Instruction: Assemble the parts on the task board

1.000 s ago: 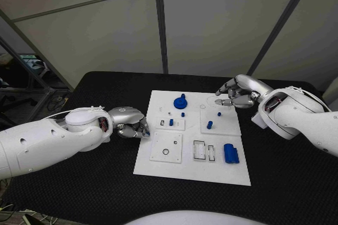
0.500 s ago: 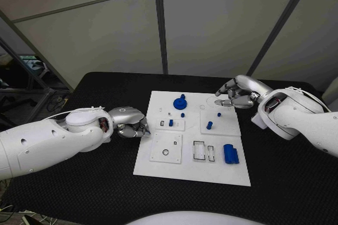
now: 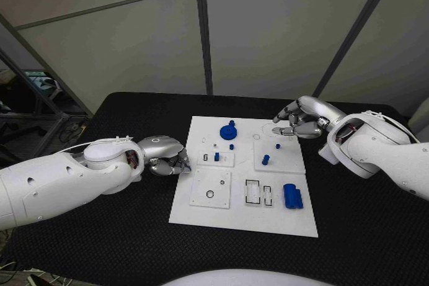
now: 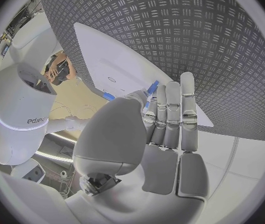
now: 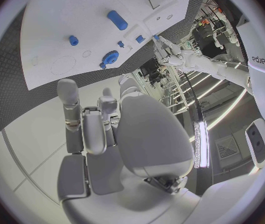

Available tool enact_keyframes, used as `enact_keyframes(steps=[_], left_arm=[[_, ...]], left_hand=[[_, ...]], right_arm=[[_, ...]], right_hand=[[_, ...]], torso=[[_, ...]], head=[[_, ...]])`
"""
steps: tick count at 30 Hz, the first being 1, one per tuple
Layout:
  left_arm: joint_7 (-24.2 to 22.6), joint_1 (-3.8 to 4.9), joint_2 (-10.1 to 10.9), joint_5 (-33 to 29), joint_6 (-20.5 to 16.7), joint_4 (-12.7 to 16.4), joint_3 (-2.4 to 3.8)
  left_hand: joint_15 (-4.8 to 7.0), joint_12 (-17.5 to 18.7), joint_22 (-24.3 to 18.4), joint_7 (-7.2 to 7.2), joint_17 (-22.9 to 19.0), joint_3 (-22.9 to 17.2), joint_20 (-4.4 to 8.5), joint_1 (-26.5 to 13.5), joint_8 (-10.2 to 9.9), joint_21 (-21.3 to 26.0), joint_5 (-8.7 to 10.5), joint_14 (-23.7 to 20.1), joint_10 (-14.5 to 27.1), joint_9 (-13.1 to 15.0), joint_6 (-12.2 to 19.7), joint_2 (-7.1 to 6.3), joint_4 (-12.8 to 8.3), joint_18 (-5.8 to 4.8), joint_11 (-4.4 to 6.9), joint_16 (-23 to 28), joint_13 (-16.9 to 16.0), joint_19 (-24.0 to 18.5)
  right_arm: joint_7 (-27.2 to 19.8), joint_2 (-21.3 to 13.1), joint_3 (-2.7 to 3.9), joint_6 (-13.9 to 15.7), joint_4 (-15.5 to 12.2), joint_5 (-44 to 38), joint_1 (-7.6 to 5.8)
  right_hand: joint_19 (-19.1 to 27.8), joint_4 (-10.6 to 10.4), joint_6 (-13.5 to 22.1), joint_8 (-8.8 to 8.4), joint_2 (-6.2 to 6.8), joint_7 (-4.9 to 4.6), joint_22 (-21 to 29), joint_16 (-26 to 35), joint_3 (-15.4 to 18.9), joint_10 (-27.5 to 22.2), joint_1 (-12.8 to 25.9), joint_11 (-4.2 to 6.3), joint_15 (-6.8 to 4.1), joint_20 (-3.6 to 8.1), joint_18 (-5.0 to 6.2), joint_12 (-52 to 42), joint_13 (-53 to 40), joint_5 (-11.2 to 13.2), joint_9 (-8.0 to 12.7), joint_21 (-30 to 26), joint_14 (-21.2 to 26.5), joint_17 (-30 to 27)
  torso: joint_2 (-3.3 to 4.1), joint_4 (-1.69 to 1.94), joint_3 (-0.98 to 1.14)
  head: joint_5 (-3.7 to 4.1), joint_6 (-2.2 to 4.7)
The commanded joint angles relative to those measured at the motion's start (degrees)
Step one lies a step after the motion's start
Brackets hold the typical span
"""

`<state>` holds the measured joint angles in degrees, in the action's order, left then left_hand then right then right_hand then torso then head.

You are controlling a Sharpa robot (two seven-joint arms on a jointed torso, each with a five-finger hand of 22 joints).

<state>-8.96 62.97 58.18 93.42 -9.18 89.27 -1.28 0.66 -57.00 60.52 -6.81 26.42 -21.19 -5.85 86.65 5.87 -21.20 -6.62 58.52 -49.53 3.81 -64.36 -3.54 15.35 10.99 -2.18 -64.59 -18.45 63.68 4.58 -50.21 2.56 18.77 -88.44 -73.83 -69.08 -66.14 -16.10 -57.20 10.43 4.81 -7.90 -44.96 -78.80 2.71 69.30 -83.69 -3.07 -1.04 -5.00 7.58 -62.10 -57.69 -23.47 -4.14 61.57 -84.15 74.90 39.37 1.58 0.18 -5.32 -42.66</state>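
Observation:
The white task board (image 3: 201, 214) lies mid-table. On it are a blue gear-like part (image 3: 229, 131), small blue pegs (image 3: 265, 157) and a blue cylinder (image 3: 292, 195). My left hand (image 3: 166, 161) hovers at the board's left edge and pinches a small blue part (image 4: 152, 88) between thumb and fingertips. My right hand (image 3: 300, 120) hangs over the board's far right corner with its fingers curled in and nothing visible between them. In the right wrist view the board (image 5: 76, 10), the cylinder (image 5: 117, 20) and the gear-like part (image 5: 112, 58) lie beyond the fingers (image 5: 68, 97).
The board carries raised white plates with rectangular slots (image 3: 252, 192) and a small dark ring (image 3: 210, 193). Black table (image 3: 107, 236) surrounds the board. Grey wall panels stand behind the table's far edge.
The left hand's fingers have stayed closed on the blue part. The right hand and the parts on the board have stayed put.

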Motion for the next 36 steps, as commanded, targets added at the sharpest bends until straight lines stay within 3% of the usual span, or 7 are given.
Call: enact_keyframes(steps=[1,14,27,36], left_arm=[[0.1,-0.1,-0.1,0.3,-2.2,0.0,-0.12],[-0.6,-0.11,-0.4,0.3,-9.6,0.2,-0.09],[-0.7,-0.12,-0.7,-1.4,-12.9,0.1,0.23],[-0.3,0.16,-4.7,-1.6,-12.4,-5.0,1.14]], left_hand=[[0.27,0.1,0.4,1.78,-0.1,-1.3,0.24,0.5,1.0,-0.5,0.02,0.9,-0.9,0.7,-2.4,-0.06,-0.2,-0.51,0.46,-0.6,0.2,0.7],[1.4,-0.3,3.2,2.56,2.1,-10.0,1.4,-1.8,3.7,-2.0,0.01,4.5,-3.7,1.0,-4.0,-3.8,-0.4,-0.59,1.56,-2.4,0.9,2.4],[1.54,-0.2,4.1,2.54,2.3,-12.8,1.6,-2.8,4.3,-2.3,0.06,5.1,-4.2,1.2,-4.1,-4.81,-1.2,-0.58,1.68,-2.3,1.2,2.5],[1.56,-0.1,4.3,2.49,2.2,-13.4,1.63,-3.0,4.4,-2.3,0.06,5.1,-4.3,1.2,-4.0,-5.05,-1.5,-0.59,1.67,-2.3,1.2,2.5]], right_arm=[[-0.3,0.0,0.03,0.4,-0.1,-0.2,-0.08],[-0.4,0.1,0.03,0.4,-0.2,-0.2,-0.08],[-0.6,0.3,0.03,0.4,-0.1,-0.2,-0.07],[-0.7,0.8,0.03,0.4,0.1,-0.2,-0.07]], right_hand=[[-0.4,-0.3,0.0,0.22,-0.14,0.18,0.0,0.2,0.0,-0.1,0.2,0.27,-0.34,0.1,0.91,0.3,0.1,-0.3,0.0,-0.2,-2.5,0.7],[-0.4,-0.3,0.0,0.21,-0.11,0.19,0.1,0.2,0.0,-0.1,0.1,0.27,-0.34,0.1,0.91,0.3,0.1,-0.3,0.0,-0.2,-2.5,0.7],[-0.4,-0.3,0.0,0.21,-0.11,0.19,0.1,0.2,0.0,-0.1,0.1,0.27,-0.34,0.1,0.91,0.3,0.1,-0.3,0.0,-0.2,-2.5,0.7],[-0.4,-0.3,0.1,0.21,-0.12,0.19,0.1,0.2,0.0,-0.1,0.1,0.28,-0.34,0.1,0.91,0.3,0.1,-0.3,0.1,-0.2,-2.5,0.7]], torso=[[0.06,0.01,-0.01],[0.03,0.01,0.01],[0.04,0.04,-0.04],[0.1,-0.15,0.06]], head=[[-0.02,-0.02],[0.01,0.05],[0.01,0.28],[-0.23,0.67]])
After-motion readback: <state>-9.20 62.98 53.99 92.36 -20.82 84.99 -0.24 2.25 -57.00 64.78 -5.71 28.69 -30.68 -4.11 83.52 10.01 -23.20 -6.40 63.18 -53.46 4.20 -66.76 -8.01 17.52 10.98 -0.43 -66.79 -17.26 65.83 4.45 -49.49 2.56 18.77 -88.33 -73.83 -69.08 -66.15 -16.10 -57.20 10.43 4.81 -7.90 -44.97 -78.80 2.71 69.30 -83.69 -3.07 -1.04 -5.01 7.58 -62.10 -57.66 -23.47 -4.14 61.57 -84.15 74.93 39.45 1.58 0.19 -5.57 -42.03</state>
